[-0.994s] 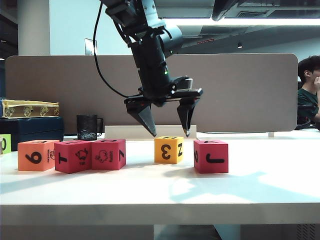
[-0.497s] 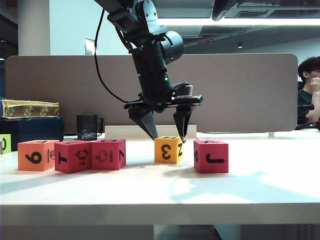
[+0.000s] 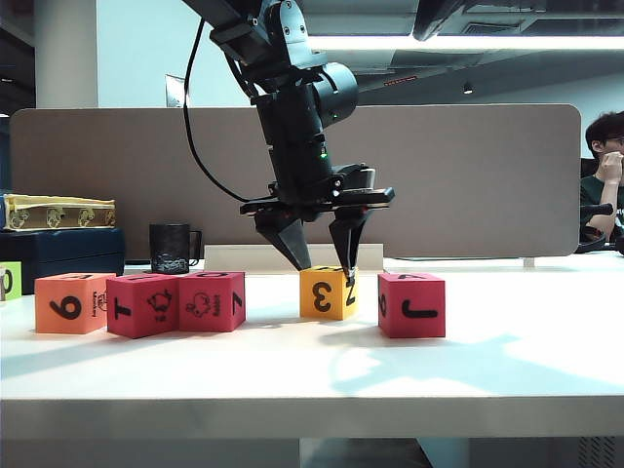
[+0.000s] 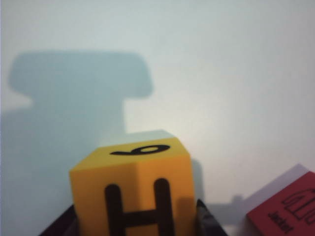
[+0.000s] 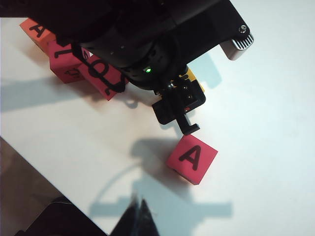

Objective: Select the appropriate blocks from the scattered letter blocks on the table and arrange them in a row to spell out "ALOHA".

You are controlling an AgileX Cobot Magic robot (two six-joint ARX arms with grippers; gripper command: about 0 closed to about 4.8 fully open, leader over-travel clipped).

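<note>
On the table (image 3: 312,375) an orange block (image 3: 68,302) and two magenta blocks (image 3: 141,304) (image 3: 210,300) stand touching in a row at the left. A yellow block (image 3: 327,292) and a third magenta block (image 3: 411,304) stand apart to the right. My left gripper (image 3: 326,270) points down over the yellow block (image 4: 135,191), its fingers pressed against two opposite sides; the block rests on the table. The right wrist view looks down on the magenta A block (image 5: 192,158) and the row (image 5: 101,73). My right gripper (image 5: 140,216) hangs shut above the table's front edge, holding nothing.
A lime-green cube (image 3: 8,281) sits at the far left edge. A black mug (image 3: 171,248) and a patterned box (image 3: 58,212) stand behind the row, before a grey partition (image 3: 468,175). A person (image 3: 604,166) sits at the far right.
My left gripper has sunk slightly and its jaws have narrowed from wide open onto the yellow block's sides. The blocks and the right arm have not moved.
</note>
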